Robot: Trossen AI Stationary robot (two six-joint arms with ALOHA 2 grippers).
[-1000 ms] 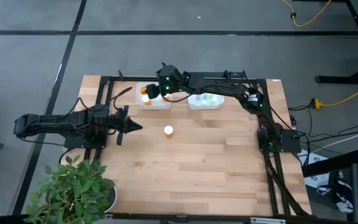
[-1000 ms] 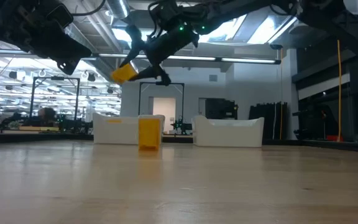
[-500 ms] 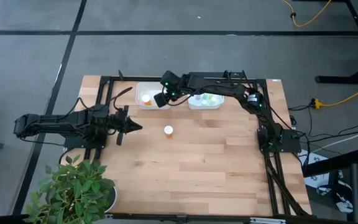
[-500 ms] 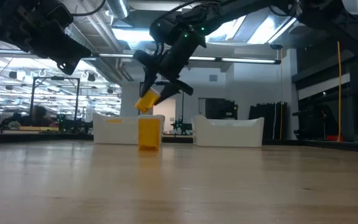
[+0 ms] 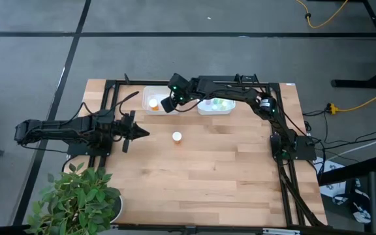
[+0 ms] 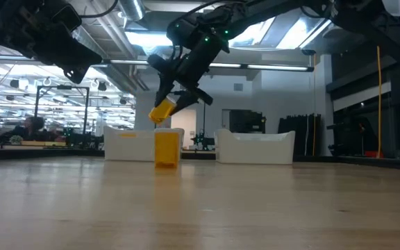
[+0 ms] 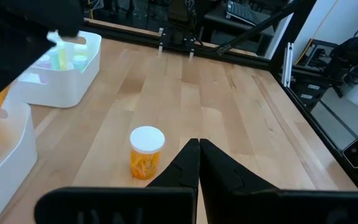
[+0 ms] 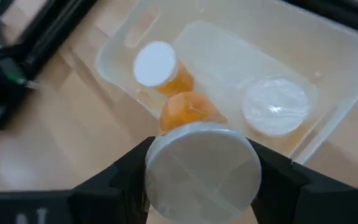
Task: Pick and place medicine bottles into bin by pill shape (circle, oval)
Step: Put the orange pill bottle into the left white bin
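— Foreground, lower centre of the low view: lone orange bottle (image 6: 166,148) upright on the tabletop (image 5: 227,176), well apart from everything. Left gripper (image 5: 140,132) parked at frame left, fingers shut on nothing.

— And higher up?

— Right gripper (image 6: 174,105) clamped on a white-capped orange bottle (image 6: 161,111), fingers partly closed around it, hanging over the near edge of the left bin (image 5: 150,109), two bottles already inside.

— Changed?

— Swung down from higher and farther left a second ago, now steady. Probably lined up for release; right bin (image 5: 215,109) beyond with pale green bottles.
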